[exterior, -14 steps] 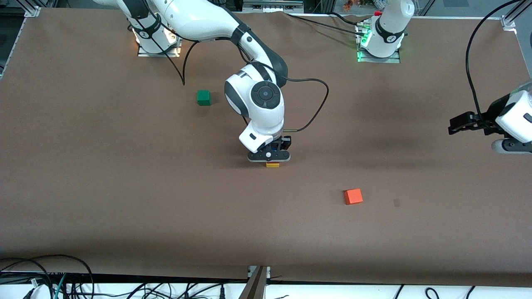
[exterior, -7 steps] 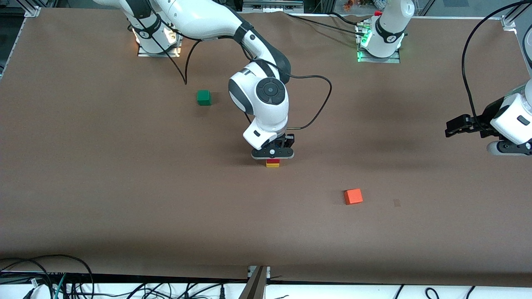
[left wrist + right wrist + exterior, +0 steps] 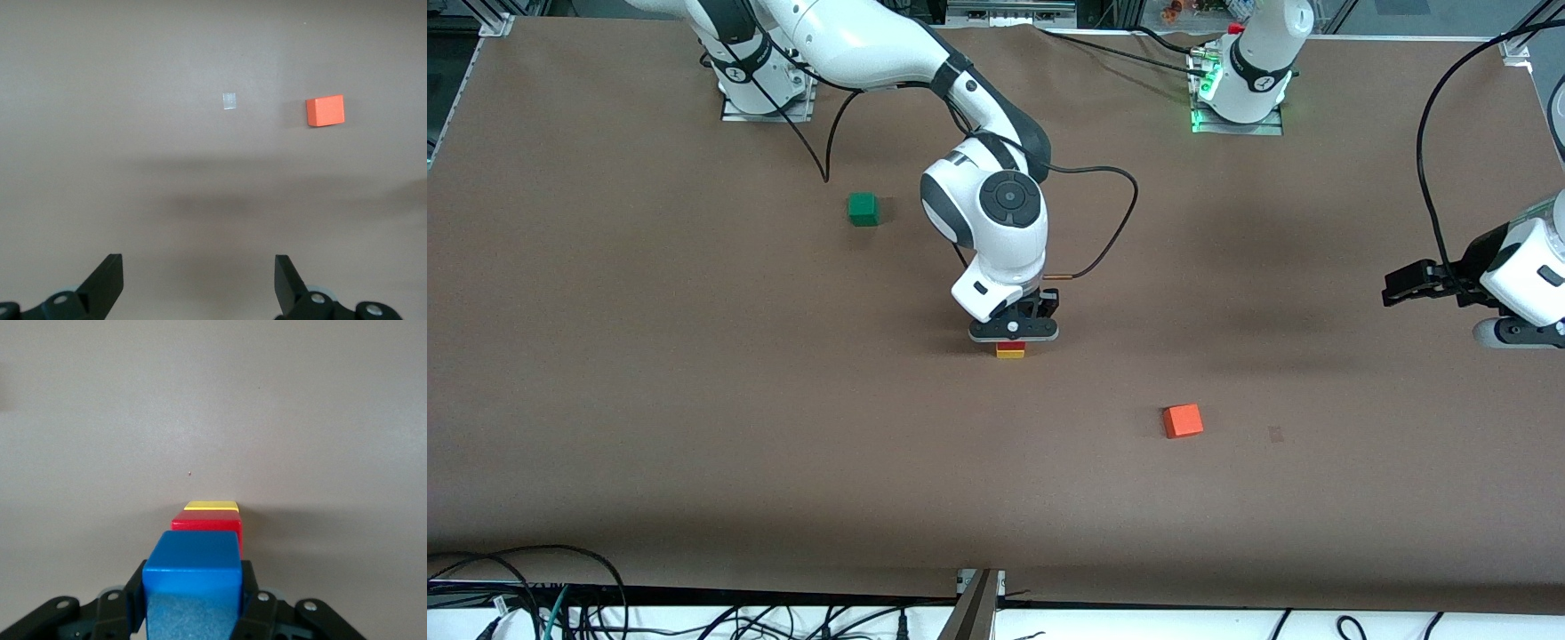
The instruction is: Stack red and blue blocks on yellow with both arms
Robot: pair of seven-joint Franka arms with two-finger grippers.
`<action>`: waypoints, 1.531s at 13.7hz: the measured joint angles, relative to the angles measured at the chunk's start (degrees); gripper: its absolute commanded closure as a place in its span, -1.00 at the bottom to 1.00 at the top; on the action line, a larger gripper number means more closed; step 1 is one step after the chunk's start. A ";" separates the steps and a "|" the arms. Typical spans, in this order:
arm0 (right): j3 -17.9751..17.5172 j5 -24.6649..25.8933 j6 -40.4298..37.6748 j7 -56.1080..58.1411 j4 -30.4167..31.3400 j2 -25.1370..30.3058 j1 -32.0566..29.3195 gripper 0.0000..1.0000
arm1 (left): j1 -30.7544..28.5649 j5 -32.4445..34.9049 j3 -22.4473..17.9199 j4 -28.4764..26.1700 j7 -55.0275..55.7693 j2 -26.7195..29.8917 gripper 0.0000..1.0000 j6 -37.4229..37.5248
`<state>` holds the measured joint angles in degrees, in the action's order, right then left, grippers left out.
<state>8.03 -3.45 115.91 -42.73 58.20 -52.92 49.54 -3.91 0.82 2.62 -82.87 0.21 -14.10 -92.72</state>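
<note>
Front view: red (image 3: 1010,346) already sits on yellow (image 3: 1010,354) mid-table, right gripper (image 3: 1014,332) just above the pair, so only blue is left to set down; green cube (image 3: 863,209) and orange cube (image 3: 1183,420) lie well apart from yellow, table (image 3: 694,400) edges far off, plenty of room. Left wrist view: left gripper (image 3: 199,290) waits with fingers spread wide and empty, orange cube (image 3: 325,111) ahead, well off yellow toward the left arm's end. Right wrist view: right gripper (image 3: 192,600) clamped on blue (image 3: 193,561), over red (image 3: 207,522) and yellow (image 3: 211,505), seemingly not yet seated or let go.
</note>
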 measured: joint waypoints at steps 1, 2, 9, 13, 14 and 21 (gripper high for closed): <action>0.01 0.03 0.00 0.00 -0.01 0.00 0.00 0.35 | -0.05 0.00 -0.02 0.07 0.01 0.00 -1.00 0.00; 0.01 0.05 0.00 0.00 -0.01 0.00 0.00 0.35 | -0.06 -0.01 -0.02 0.14 0.01 0.00 -1.00 0.00; 0.02 0.07 0.01 -0.01 -0.03 0.00 0.01 0.34 | 0.39 -0.10 0.61 0.33 0.01 0.00 -1.00 0.00; 0.03 0.27 0.02 -0.01 -0.04 -0.02 0.01 0.19 | -0.02 -0.10 0.29 0.34 0.01 0.00 -1.00 0.00; 0.03 0.53 0.02 -0.01 -0.04 -0.04 0.01 0.16 | -0.06 -0.10 0.21 0.34 0.01 0.00 -1.00 0.00; 0.15 1.14 0.15 -0.03 -0.05 -0.05 0.02 -1.00 | -0.02 -0.10 0.35 0.34 0.01 0.00 -1.00 0.00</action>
<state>8.17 -2.32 116.07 -42.76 58.15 -52.97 49.57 -3.93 0.72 2.97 -82.53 0.22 -14.10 -92.72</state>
